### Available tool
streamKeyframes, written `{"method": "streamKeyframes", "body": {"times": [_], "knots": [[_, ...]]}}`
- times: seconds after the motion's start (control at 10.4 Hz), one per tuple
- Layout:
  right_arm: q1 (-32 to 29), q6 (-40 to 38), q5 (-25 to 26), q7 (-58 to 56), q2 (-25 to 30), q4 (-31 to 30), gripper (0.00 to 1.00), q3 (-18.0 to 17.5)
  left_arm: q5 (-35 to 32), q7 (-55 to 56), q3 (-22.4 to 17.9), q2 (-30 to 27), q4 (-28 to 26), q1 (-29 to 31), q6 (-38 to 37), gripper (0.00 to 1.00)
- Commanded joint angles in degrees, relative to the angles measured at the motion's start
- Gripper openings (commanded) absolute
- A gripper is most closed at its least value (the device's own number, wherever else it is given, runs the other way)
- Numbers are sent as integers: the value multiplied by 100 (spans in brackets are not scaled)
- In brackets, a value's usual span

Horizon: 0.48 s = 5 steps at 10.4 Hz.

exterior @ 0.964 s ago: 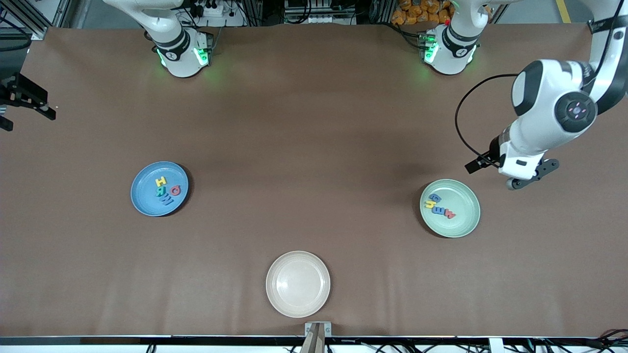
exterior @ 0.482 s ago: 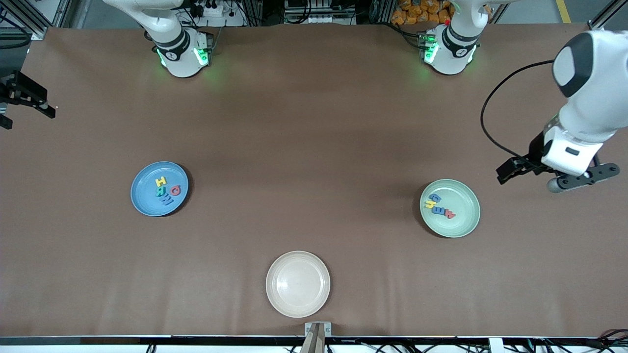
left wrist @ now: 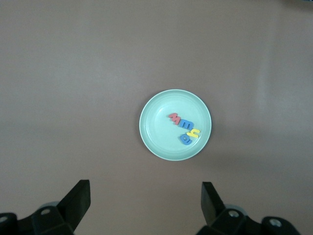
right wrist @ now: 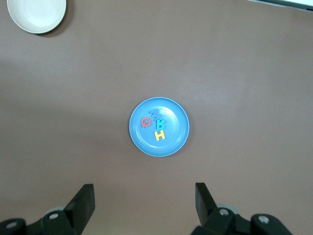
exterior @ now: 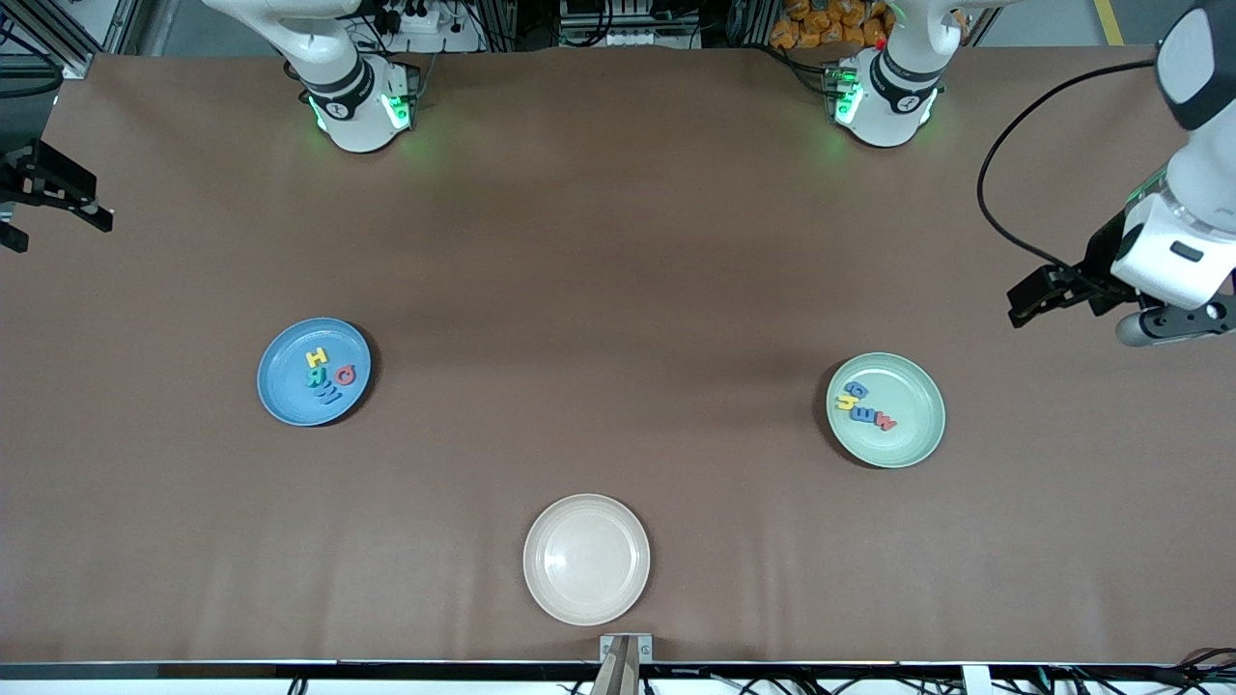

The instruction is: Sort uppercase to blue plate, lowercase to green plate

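The blue plate (exterior: pixel 285 386) holds the uppercase letters: yellow H (exterior: pixel 317 357), teal R (exterior: pixel 317 376), blue W (exterior: pixel 328 393), red Q (exterior: pixel 346 375). The green plate (exterior: pixel 914 432) holds the lowercase letters: blue rounded letter (exterior: pixel 856 390), yellow h (exterior: pixel 848 403), blue m (exterior: pixel 862 415), red zigzag letter. My left gripper (left wrist: pixel 145 198) is open and empty, high over bare table at the left arm's end (exterior: pixel 1168 323), with the green plate (left wrist: pixel 156 122) in its view. My right gripper (right wrist: pixel 144 200) is open and empty, high up, with the blue plate (right wrist: pixel 146 139) in its view.
An empty beige plate (exterior: pixel 586 559) sits near the table's front edge, midway between the two arms' ends; it also shows in the right wrist view (right wrist: pixel 36 12). The table is covered in brown cloth (exterior: pixel 599 319).
My left arm has swung away from the green plate toward the left arm's end of the table. The plates, the letters and the right arm have not moved.
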<state>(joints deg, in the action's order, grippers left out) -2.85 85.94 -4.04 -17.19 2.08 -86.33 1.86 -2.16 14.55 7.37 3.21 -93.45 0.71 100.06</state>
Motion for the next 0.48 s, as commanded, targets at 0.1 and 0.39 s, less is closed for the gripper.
{"method": "streamKeyframes", "body": {"times": [0.1, 0.39], "knots": [[-84, -77, 184, 181, 108, -112, 92, -98, 75, -251, 10, 30, 397, -18, -662, 100], [-110, -156, 184, 181, 91, -121, 93, -72, 75, -242, 97, 30, 477, -18, -707, 100]]}}
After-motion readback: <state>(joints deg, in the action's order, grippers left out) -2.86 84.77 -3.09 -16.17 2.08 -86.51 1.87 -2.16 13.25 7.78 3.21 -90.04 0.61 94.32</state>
